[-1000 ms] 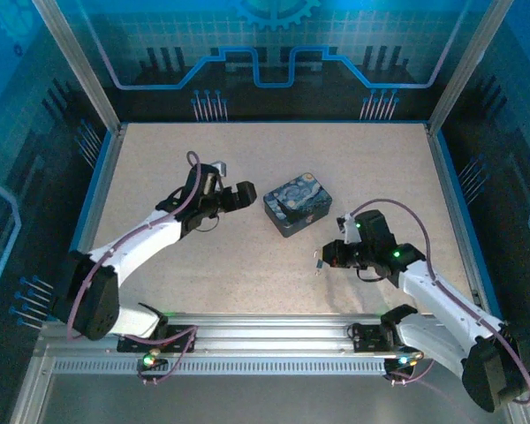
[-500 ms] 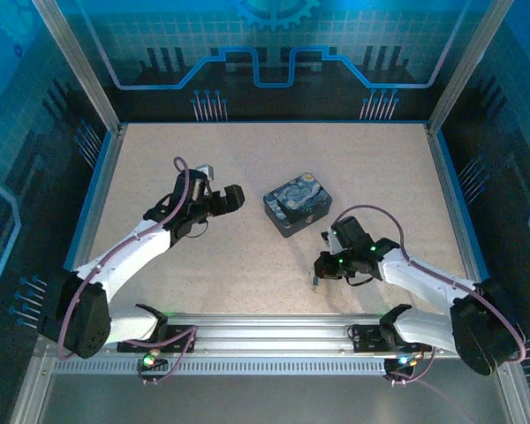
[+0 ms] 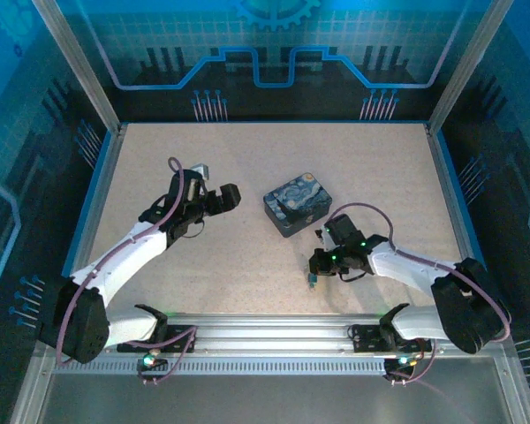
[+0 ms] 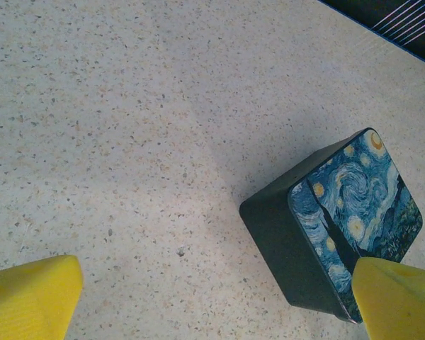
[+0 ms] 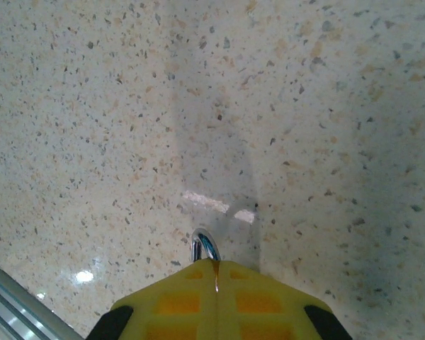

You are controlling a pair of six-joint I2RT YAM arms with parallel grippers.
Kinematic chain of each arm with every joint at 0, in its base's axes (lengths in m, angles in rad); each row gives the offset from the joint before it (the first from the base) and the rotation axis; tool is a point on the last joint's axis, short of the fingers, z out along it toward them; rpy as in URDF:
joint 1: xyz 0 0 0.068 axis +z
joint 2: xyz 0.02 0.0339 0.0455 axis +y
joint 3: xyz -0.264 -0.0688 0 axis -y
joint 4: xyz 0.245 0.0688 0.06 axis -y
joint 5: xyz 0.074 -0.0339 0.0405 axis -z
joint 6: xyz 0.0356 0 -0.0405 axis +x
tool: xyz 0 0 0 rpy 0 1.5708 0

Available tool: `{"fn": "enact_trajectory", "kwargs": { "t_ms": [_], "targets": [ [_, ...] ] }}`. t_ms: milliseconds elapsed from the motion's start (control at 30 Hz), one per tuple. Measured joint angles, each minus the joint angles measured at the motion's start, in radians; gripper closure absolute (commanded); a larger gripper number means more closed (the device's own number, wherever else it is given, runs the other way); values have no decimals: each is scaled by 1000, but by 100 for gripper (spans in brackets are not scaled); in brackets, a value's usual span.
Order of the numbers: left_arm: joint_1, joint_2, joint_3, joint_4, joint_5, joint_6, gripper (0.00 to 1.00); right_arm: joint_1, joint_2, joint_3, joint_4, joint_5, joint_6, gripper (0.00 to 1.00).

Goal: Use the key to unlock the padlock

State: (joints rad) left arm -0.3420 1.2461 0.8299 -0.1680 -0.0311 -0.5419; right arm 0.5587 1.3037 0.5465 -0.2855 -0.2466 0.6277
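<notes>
Pinching the padlock between closed fingers, the right end effector sits low over the tabletop, at 6 o'clock from the painted tin. The shackle's tip and the blue body peek out, so the thin hold could slip or twist. The left end effector hovers open at the tin's 9 o'clock. The key is too small to pick out.

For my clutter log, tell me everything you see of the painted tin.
The tin is a small rectangular box with rounded corners, dark sides that look like painted metal, and a closed lid printed with swirling blue sky and yellow stars. It lies flat on the speckled table, skewed to its edges, near the middle. Only the table touches it.
</notes>
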Motion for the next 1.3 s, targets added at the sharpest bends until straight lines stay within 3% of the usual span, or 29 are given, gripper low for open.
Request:
{"fn": "enact_trajectory", "kwargs": {
  "t_ms": [333, 633, 933, 1133, 1300],
  "targets": [
    [6, -25, -2, -18, -3, 2, 1, 0, 3, 6, 6, 8, -8, 72],
    [6, -96, -2, -40, -45, 15, 1, -24, -134, 96, -115, 70, -56, 57],
    [13, -226, -2, -49, -170, 58, 1, -178, -303, 225, -187, 198, -194, 39],
    [21, -292, -2, -56, -296, 114, 1, -286, -389, 219, -122, 270, -266, 2],
    [26, -341, -55, -13, -412, 200, 1, -369, -430, 169, -35, 329, -311, 0]
  ]
}}
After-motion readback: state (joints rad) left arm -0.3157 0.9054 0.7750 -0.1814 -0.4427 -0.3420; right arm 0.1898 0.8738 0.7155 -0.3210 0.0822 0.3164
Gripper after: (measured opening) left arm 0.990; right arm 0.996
